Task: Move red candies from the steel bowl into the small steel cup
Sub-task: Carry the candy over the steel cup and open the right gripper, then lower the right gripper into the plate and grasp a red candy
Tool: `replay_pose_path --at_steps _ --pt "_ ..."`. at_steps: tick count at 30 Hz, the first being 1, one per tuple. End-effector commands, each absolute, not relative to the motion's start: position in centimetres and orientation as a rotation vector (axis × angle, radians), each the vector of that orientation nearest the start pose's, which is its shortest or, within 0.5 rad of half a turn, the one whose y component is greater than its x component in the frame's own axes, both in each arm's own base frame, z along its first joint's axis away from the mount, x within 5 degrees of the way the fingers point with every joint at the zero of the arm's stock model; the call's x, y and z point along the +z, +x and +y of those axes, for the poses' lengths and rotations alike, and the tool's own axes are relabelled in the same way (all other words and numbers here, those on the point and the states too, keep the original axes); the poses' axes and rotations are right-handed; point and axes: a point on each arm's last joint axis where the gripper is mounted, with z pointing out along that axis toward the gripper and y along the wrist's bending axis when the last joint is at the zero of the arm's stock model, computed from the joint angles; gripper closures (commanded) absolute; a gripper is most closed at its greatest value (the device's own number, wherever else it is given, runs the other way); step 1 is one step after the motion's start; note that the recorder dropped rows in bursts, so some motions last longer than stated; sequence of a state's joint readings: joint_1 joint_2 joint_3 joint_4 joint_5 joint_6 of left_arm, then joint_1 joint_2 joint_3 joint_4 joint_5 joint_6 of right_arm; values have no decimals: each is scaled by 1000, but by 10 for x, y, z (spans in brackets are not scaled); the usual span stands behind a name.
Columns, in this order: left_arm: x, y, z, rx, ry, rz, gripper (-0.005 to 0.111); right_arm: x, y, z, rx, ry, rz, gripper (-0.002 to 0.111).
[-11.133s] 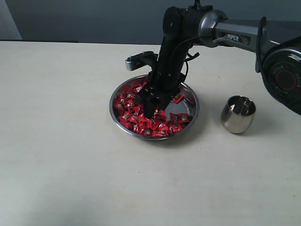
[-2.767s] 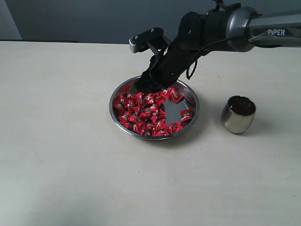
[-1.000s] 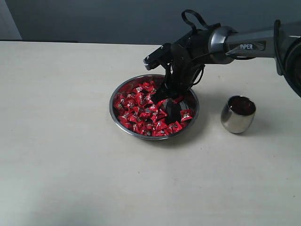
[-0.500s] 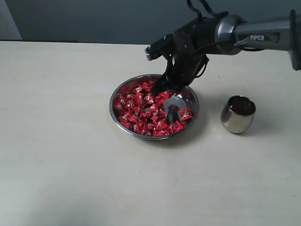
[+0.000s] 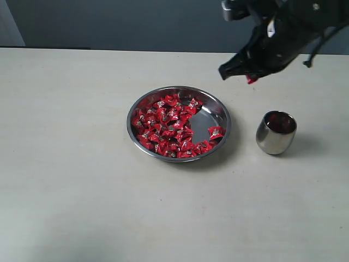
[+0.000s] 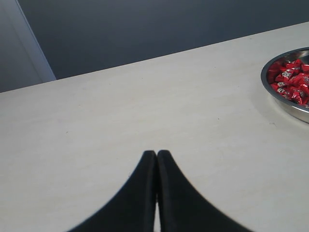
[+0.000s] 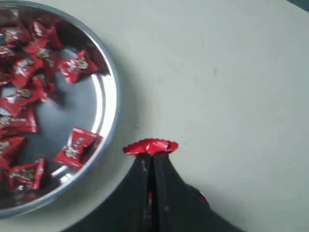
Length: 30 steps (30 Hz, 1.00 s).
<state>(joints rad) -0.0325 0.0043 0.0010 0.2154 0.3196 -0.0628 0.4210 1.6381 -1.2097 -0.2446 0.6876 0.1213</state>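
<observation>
The steel bowl (image 5: pixel 221 112) sits mid-table with many red candies (image 5: pixel 163 128) heaped on its left side. The small steel cup (image 5: pixel 276 132) stands to the bowl's right, red showing inside it. My right gripper (image 5: pixel 246 76) hangs in the air between bowl and cup, above the table, shut on one red candy (image 7: pixel 150 146) whose wrapper edge sticks out past the fingertips. In the right wrist view the bowl's rim (image 7: pixel 108 92) lies off to one side. My left gripper (image 6: pixel 156 153) is shut and empty over bare table, the bowl's rim (image 6: pixel 270 87) at that view's edge.
The table (image 5: pixel 71 164) is a plain pale surface with a dark wall behind it. Nothing else stands on it besides the bowl and cup.
My right gripper has risen out of the bowl and swung right toward the cup, carrying a red candy. The bowl's right side now shows bare steel.
</observation>
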Motion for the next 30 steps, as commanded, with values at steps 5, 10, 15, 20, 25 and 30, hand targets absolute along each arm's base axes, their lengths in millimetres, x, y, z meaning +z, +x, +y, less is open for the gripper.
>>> replay_pose_path --at_steps 5,10,15,20,25,30 --pt "186 54 4 137 107 1788 106 229 310 71 -125 -404 2603 109" --pt "186 54 4 137 107 1788 106 220 313 72 -124 -412 2617 109" --pt "186 54 4 137 107 1788 106 202 317 75 -114 -408 2679 96" --pt "186 54 4 137 107 1788 106 202 317 74 -126 -431 2670 73" --pt "186 54 4 137 107 1788 106 221 321 111 102 -494 2555 73" --pt "186 54 4 137 107 1788 106 226 328 163 225 -649 2376 73"
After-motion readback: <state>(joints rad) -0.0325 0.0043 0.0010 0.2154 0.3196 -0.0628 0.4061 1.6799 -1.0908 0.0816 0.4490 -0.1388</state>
